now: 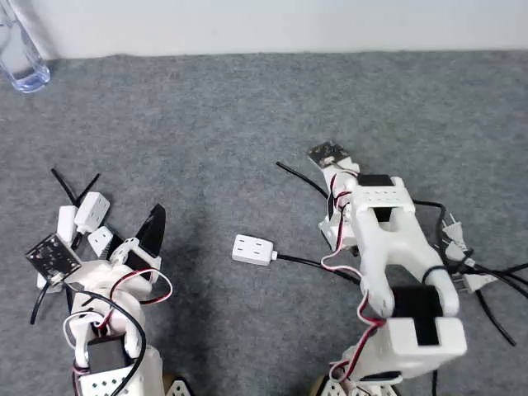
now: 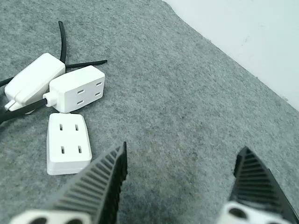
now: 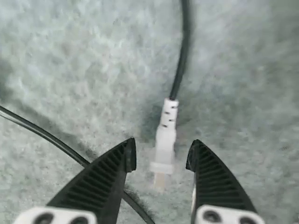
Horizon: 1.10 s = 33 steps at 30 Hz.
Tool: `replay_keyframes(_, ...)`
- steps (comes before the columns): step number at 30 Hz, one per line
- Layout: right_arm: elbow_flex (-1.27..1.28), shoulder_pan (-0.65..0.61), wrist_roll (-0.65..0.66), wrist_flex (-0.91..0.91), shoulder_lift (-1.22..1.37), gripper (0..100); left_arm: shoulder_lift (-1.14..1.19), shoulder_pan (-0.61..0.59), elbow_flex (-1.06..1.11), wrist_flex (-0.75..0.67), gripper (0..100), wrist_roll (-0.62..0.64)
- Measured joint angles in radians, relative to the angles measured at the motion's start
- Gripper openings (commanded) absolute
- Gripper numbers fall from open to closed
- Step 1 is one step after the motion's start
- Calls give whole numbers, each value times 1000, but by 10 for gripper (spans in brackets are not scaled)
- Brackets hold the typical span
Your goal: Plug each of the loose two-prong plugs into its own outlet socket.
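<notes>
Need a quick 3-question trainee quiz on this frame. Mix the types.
1. True or false: the right tool is shut on the plug.
2. How many white blocks lie near the left tool? A) one B) three C) five
3. Fill in: the plug's cable is ___ in colour.

Key: 1 false, the jaws stand open on either side of the plug. 2 B. 3 black.
</notes>
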Motion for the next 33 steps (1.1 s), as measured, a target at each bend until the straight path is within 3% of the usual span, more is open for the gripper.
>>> replay_keyframes(3,-5,6,9,-14,41,0,0,0,0,0,348,0)
replay_keyframes(9,-49,23,20,-38,52,6,0,0,0,0,348,0)
replay_keyframes(17,-74,143,-161,-38,-112,8,0,26,0,0,348,0)
replay_keyframes(21,-60,241,-374,-38,-226,8,0,26,0,0,348,0)
replay_keyframes(25,18,293,-746,-38,-308,9,0,26,0,0,348,0)
replay_keyframes(29,23,221,-1112,-38,-342,9,0,26,0,0,348,0)
replay_keyframes(33,40,121,-1224,-48,-342,8,0,26,0,0,348,0)
